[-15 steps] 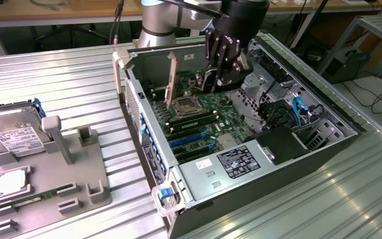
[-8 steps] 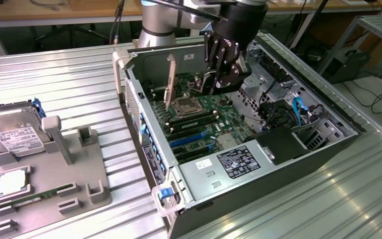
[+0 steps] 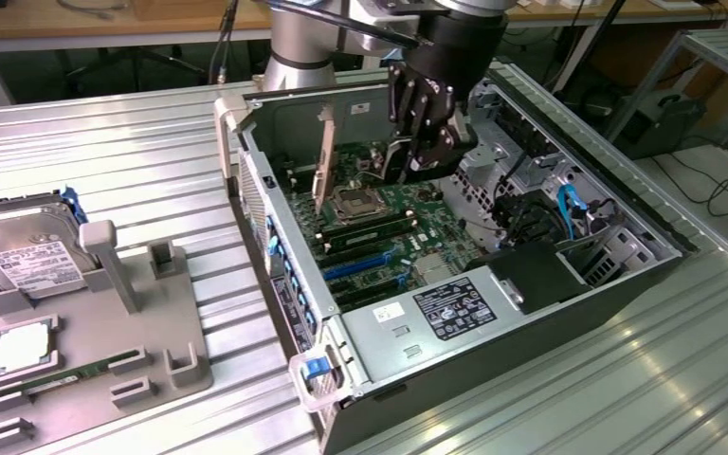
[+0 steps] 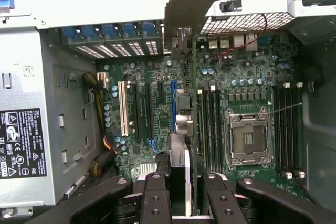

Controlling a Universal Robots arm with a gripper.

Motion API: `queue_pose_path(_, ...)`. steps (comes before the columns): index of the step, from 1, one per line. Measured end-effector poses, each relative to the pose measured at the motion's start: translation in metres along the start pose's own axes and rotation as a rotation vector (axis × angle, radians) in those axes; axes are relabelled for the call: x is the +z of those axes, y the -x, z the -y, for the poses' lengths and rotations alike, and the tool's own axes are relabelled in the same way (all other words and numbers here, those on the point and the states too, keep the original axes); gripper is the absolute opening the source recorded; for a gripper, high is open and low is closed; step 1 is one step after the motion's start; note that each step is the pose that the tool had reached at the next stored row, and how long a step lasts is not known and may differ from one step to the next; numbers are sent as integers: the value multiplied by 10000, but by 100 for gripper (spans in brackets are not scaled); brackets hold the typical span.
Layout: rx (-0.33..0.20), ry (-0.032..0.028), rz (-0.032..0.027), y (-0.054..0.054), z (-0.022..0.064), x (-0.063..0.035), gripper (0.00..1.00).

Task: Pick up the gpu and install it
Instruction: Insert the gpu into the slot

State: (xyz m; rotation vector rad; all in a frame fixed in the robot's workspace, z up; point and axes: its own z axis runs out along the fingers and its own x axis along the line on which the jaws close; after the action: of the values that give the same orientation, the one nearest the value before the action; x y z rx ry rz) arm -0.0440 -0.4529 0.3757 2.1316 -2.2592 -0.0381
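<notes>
gripper: inside the open case, over the motherboard; jaws part closed, pinching the top edge of the gpu
gpu: held on edge, upright, seen nearly end-on from the wrist; its lower edge stands near the blue slot, just beside the memory slots; whether it touches the board, I cannot tell
bracket: pale metal end faces the case's rear wall, by the blue slot clips
step, as I judge it: lowering the card toward a slot; not yet seated
to do it well: keep the card plumb; line its edge along the slot's length before pressing; bracket tongue must meet the rear opening; push straight, evenly
risk: card edge landing beside the slot; catching the cpu socket side
elsewhere: hard drive and memory stick lie on the grey tray, well apart from the case
</notes>
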Motion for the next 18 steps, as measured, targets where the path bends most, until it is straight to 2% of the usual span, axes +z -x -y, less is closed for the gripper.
queue_pose_path(18,-179,3,-8,1,2,49,28)
